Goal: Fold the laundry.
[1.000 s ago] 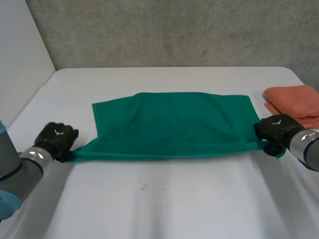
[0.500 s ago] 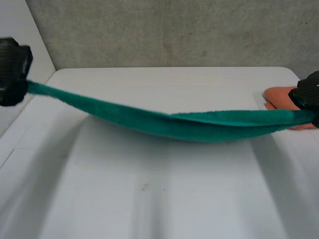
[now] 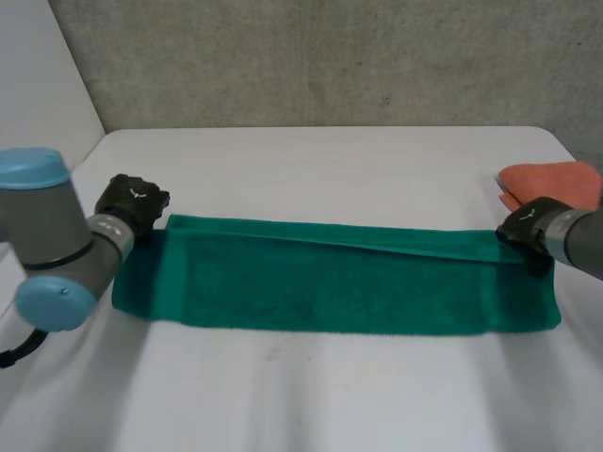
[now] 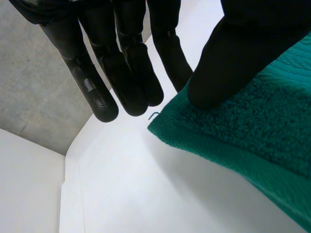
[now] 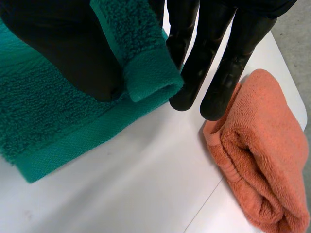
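Green towel: the green towel [image 3: 330, 287] is held by both hands just above the middle of the table [image 3: 311, 405], doubled into two layers, so it makes a long narrow band.
Long axis: it runs parallel to the table's near edge, and the short ends point to the left and right edges. The fold seems to be on the near side. Along the far side a thin strip of the lower layer shows, so the layers do not match exactly.
Left hand: the left hand [image 3: 132, 202] is at the towel's far left corner. Its thumb [image 4: 233, 58] rests on top of the cloth. The fingers [image 4: 121, 73] are straight, just past the corner, and pinch it with the thumb.
Right hand: the right hand [image 3: 528, 229] is at the far right corner. The upper layer's corner stands up between thumb and straight fingers and looks pinched there.
Orange towel: the orange towel [image 3: 551, 181] is folded at the table's right edge, near the right hand and apart from the green one.
Handling: I judge it soft, light and limp. It will sag when lifted. It is neither slippery nor fragile.
Where to hold: probably the corners of a short end, both layers together, on the thick hem.
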Robot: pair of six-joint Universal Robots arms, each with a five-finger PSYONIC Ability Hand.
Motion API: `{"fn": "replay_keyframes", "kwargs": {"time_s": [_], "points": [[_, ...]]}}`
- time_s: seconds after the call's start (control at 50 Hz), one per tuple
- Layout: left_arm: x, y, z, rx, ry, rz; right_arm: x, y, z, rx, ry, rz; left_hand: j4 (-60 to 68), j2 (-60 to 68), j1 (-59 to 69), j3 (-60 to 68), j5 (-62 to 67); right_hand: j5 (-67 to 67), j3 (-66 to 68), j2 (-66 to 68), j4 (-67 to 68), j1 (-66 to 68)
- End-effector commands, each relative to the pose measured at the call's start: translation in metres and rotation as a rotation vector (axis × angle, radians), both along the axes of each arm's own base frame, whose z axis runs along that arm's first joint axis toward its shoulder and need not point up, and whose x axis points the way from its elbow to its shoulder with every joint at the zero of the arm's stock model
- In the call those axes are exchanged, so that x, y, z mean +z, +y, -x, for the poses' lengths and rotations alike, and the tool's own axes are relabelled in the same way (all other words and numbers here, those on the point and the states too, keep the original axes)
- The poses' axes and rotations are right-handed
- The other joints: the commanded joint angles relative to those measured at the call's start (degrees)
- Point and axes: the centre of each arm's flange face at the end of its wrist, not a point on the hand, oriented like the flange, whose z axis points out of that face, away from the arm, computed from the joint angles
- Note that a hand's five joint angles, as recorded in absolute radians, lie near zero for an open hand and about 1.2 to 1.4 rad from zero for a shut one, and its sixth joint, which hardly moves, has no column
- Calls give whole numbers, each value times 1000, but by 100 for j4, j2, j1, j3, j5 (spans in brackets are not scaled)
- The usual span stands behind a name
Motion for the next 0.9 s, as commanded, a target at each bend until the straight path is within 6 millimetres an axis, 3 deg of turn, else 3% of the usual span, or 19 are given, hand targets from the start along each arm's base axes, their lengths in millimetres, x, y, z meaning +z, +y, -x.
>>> {"fn": "replay_keyframes", "kwargs": {"time_s": [0.02, 0.2, 0.22, 0.24, 0.26, 0.28, 0.36, 0.4, 0.46, 0.56, 0.68, 0.7, 0.78, 0.9], "points": [[-11, -33, 14, 33, 2, 55, -23, -38, -15, -5, -25, 124, 1111, 1133, 1405, 1165, 1379, 1315, 1227, 1280, 1175, 2336], [-20, -46, 35, 39, 9, 95, -40, -66, -20, -55, 10, 186, 1111, 1133, 1405, 1165, 1379, 1315, 1227, 1280, 1175, 2336], [-19, -45, 37, 35, 11, 96, -41, -68, -20, -61, 14, 190, 1111, 1133, 1405, 1165, 1379, -594, -682, -629, -735, 427], [-19, -44, 40, 26, 13, 97, -41, -69, -20, -85, 25, 197, -53, -31, 241, 1, 215, -5609, -5697, -5644, -5750, -4588], [-21, -39, 47, 5, 10, 95, -39, -70, -19, -99, 30, 204, -5077, -5055, -4783, -5023, -4809, -5685, -5773, -5720, -5825, -4664], [-20, -36, 51, -5, 8, 98, -36, -70, -19, -112, 35, 215, -5889, -5867, -5595, -5835, -5621, -5685, -5773, -5720, -5825, -4664], [-13, -25, 67, -43, 26, 118, -7, -75, -16, -186, -28, 315, -5889, -5867, -5595, -5835, -5621, -5685, -5773, -5720, -5825, -4664], [-13, -22, 69, -46, 27, 118, 27, -74, -15, -223, -137, 404, -5889, -5867, -5595, -5835, -5621, -5685, -5773, -5720, -5825, -4664], [0, -15, 65, -41, 31, 125, 55, -59, -16, -224, -287, 448, -5889, -5867, -5595, -5835, -5621, -5685, -5773, -5720, -5825, -4664], [17, 4, 56, -40, 49, 121, 74, -34, -4, -177, -433, 430, -5889, -5867, -5595, -5835, -5621, -5685, -5773, -5720, -5825, -4664], [25, 33, 46, -42, 127, 106, 52, 2, 14, -138, -461, 284, -5868, -5846, -5574, -5814, -5600, -5685, -5773, -5720, -5825, -4664], [25, 36, 45, -48, 137, 104, 40, 15, 13, -120, -468, 224, -5868, -5846, -5574, -5814, -5600, -5685, -5773, -5720, -5825, -4664], [21, 51, 44, -86, 177, 104, 11, 34, 17, -111, -464, 122, -5817, -5795, -5523, -5763, -5549, -5663, -5752, -5698, -5804, -4642], [8, 59, 44, -110, 197, 144, -24, 39, 26, -99, -413, 107, -5750, -5728, -5456, -5696, -5482, -4652, -4741, -4687, -4793, -3631]]}}
